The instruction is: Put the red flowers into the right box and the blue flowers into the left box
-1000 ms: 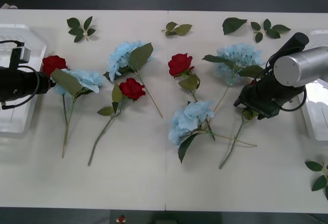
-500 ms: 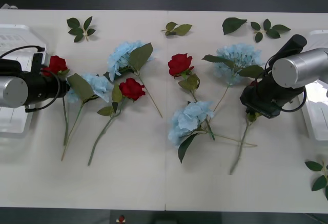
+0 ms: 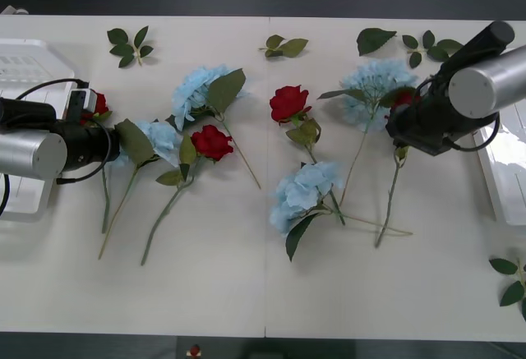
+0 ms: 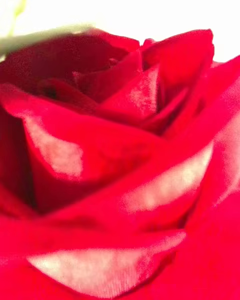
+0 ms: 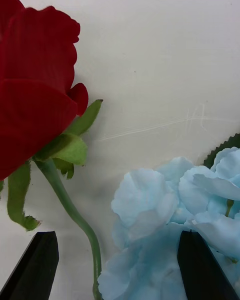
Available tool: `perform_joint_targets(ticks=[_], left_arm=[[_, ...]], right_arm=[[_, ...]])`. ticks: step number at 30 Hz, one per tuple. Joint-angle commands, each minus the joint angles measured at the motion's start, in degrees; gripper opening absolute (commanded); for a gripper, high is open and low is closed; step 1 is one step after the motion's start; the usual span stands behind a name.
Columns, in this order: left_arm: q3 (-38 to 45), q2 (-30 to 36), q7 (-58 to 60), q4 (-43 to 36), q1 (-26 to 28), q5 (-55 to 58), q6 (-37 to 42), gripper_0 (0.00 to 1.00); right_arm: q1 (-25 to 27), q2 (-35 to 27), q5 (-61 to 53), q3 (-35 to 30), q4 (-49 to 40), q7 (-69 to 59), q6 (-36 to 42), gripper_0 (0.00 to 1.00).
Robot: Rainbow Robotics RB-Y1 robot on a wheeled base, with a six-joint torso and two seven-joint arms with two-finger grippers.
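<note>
Rose (image 4: 120, 170) gripped in right gripper (image 3: 404, 122) jaws, left gripper (image 5: 117, 265) jaws wide over blue flower (image 5: 165, 220) and rose stem (image 5: 70, 205)

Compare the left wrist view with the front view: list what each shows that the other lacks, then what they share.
Left wrist view alone: the left claw open, its black fingertips flanking a rose stem and pale blue petals. Front view alone: the whole table, the left box, loose leaf sprigs, and the right claw at a rose. Shared: one of the red flowers beside one of the blue flowers.
</note>
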Motion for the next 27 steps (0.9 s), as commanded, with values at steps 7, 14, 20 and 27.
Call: perform_joint_targets(ticks=[7,14,20,27], left_arm=[[0.11,-1.06,4.01,-0.66,2.09,-1.18,-0.95,0.68],[0.11,-1.06,4.01,-0.66,3.94,-0.92,-1.22,0.25],[0.11,-1.06,4.01,-0.66,4.2,-0.3,-1.22,0.0],[0.28,0.35,4.71,-5.93,3.58,1.02,2.91,0.0]], right_arm=[[-10.27,-11.47,4.87,-0.27,-3.47,18.31,7.49,0.0],[-10.63,-15.25,8.65,0.61,2.86,24.99,10.21,0.0],[-10.63,-14.99,12.78,6.76,11.12,29.03,3.0,0.0],[-10.63,-9.62,12.95,15.29,22.99,28.85,-7.02,0.0]])
